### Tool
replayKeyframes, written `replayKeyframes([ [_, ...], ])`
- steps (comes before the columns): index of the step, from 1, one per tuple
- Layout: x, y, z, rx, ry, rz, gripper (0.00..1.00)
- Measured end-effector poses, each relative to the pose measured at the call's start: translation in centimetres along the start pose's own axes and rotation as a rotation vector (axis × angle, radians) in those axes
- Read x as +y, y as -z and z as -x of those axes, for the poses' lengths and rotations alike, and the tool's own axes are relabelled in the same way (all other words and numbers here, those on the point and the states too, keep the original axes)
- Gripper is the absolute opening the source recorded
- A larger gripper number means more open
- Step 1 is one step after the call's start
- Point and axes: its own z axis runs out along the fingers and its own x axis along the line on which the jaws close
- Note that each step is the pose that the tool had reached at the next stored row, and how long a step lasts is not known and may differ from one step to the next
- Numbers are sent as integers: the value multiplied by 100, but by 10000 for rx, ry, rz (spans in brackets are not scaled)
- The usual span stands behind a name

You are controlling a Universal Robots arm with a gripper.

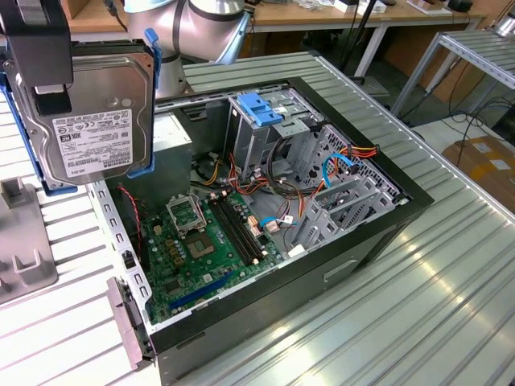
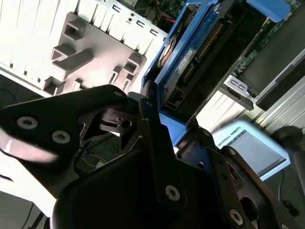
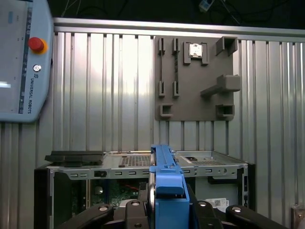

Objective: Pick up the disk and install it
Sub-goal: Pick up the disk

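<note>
Over ribbed table, disk in hand

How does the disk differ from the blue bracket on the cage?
The disk hangs upright in the claw, outside the case; the blue bracket sits atop the cage inside it. The disk is grey metal with blue rails; the bracket is all blue. Both show blue plastic.

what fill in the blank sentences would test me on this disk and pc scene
The black fingers are shut on the grey metal disk with ____ plastic rails.
The black computer case on the ribbed metal table lies with its side ____.
Inside it sits a ____ motherboard.
Missing: blue; open; green.
</note>
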Motion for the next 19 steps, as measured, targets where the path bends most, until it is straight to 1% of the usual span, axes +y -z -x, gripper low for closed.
replayKeyframes([
  [8, 0, 6, -71, -1, 0, 0, 37],
  [19, -1, 11, -135, 0, 0, 0, 37],
])
